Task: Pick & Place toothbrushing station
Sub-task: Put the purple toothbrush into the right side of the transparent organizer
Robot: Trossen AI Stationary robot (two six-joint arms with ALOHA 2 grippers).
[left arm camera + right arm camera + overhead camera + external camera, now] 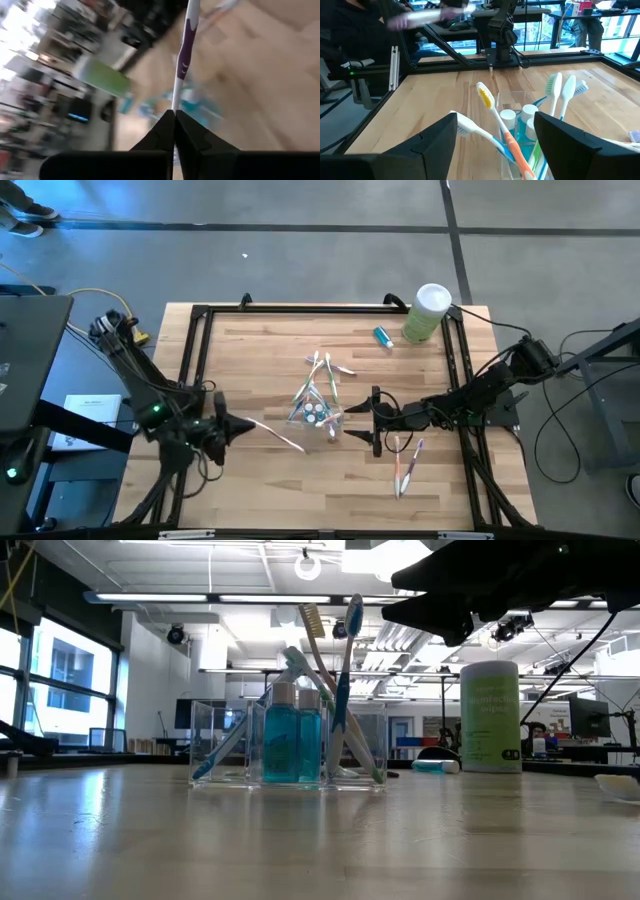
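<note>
The clear cup (318,415) of the toothbrushing station is found near the middle of the table (250,490), holding several toothbrushes and several blue white-capped tubes (293,745) upright. The left gripper (243,425) is seen just to the left of the cup, its fingers (170,132) pressed together on the stem of a purple-and-white toothbrush (184,55) that projects forward toward the cup. The right gripper (372,421) is stationed just beside the cup on the opposite side, jaws spread wide and holding nothing, with the cup framed between its fingers in the right wrist view. Two further toothbrushes (405,465) lie loose on the table near the right arm, and a blue tube (382,335) lies beside the pale-green canister (427,312) toward the far edge. The step in hand is judged to be delivery of the held toothbrush into the cup. It is advised that the brush be raised head-high above the rim, tipped toward vertical and lowered into a gap between the standing brushes. The light cup could be nudged or toppled, so the open right gripper may be used to steady it, and release should be withheld until the handle is well inside
</note>
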